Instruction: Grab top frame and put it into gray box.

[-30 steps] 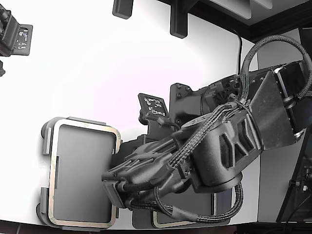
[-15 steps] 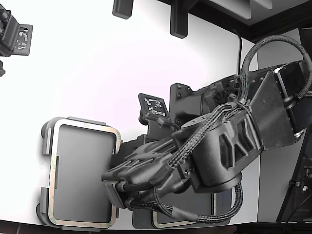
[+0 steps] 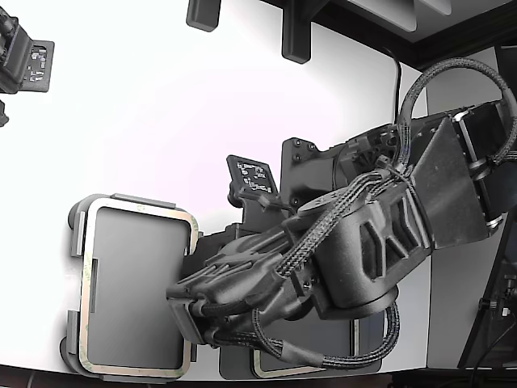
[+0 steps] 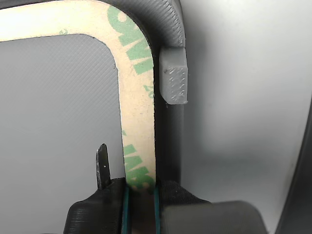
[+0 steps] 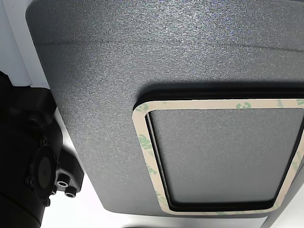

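Observation:
The top frame, a tan ring with green print, lies inside the gray box at the exterior view's lower left. My gripper reaches in from the right at the frame's near right side. In the wrist view the gripper is shut on the frame's strip, with teal-edged pads against both sides. The gray box's wall and a raised tab run just beside the strip.
A stack of identical frames sits on a darker gray mat; it also shows under my arm. A second arm's part is at top left. Black fixtures stand at the table's far edge.
My arm and gripper have shifted very slightly to the exterior view's left, and the frame's right side moved a little with them.

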{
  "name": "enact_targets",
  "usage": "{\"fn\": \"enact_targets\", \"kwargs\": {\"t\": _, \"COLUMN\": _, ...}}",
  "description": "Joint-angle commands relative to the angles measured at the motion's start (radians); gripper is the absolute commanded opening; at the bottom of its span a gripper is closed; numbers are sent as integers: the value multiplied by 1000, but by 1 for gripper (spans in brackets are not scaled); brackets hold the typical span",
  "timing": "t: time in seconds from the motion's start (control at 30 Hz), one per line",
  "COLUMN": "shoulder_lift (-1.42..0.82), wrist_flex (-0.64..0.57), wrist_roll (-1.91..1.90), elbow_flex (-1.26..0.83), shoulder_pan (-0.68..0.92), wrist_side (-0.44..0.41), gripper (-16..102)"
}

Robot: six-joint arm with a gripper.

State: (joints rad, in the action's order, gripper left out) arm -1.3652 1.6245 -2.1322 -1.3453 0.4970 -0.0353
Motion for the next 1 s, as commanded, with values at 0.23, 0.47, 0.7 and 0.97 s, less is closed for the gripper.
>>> {"fn": "enact_targets", "kwargs": {"t": 0.23, "shoulder_lift": -21, "wrist_flex": -29, "wrist_roll": 0, "elbow_flex": -6, "shoulder_pan": -15, "wrist_side": 2, "gripper": -12}}
{"fn": "enact_targets", "kwargs": {"t": 0.47, "shoulder_lift": -37, "wrist_flex": -66, "wrist_roll": -5, "elbow_flex": -49, "shoulder_pan": -15, "wrist_side": -2, "gripper": -5}}
{"fn": "enact_targets", "kwargs": {"t": 0.7, "shoulder_lift": -41, "wrist_flex": -67, "wrist_roll": -3, "elbow_flex": -21, "shoulder_pan": -11, "wrist_side": -34, "gripper": 100}}
{"fn": "enact_targets", "kwargs": {"t": 0.97, "shoulder_lift": -91, "wrist_flex": -86, "wrist_roll": 183, "elbow_flex": 89, "shoulder_pan": -18, "wrist_side": -184, "gripper": 100}}
